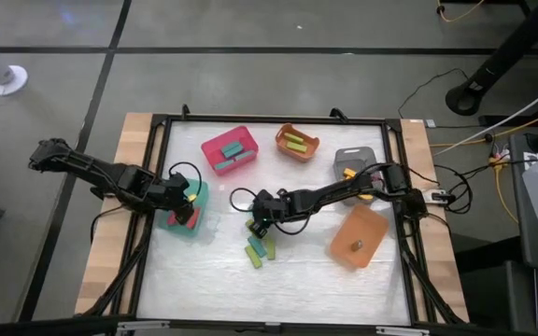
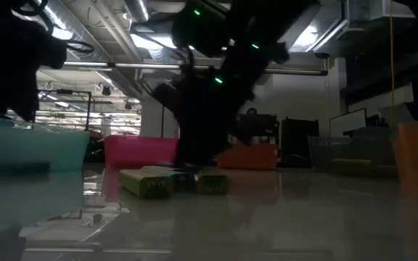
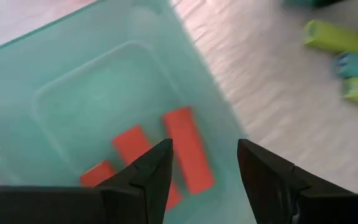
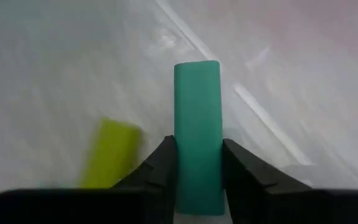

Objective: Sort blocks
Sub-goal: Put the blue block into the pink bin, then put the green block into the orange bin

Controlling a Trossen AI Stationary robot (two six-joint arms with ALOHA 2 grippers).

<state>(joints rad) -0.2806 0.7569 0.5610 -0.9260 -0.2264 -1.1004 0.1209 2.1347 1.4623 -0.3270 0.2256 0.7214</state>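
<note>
Over at the left of the counter (image 1: 213, 280), the left tool (image 3: 204, 168) is hanging above the teal bin (image 1: 199, 201) with its fingers spread and nothing between them; three red blocks (image 3: 188, 149) are lying flat inside that bin, which suggests it is serving as the red pile and the tool is waiting there released. Just beyond the bin wall, on the open counter, a few loose blocks (image 1: 258, 250) are lying together, light green and teal. At the middle, the right tool (image 4: 197, 158) is reaching down among them and is clenching on a teal block (image 4: 197, 124), the fingers pressing its two long sides so it is sticking straight out ahead; a light green block (image 4: 110, 152) is lying just beside it, near enough to be nudged as the teal one comes up. Farther back, the pink bin (image 1: 230, 149) is already holding teal blocks, probably this one's destination, with the small orange bin (image 1: 297, 142), the grey bin (image 1: 358, 161) and the larger orange bin (image 1: 358, 238) toward the right.
</note>
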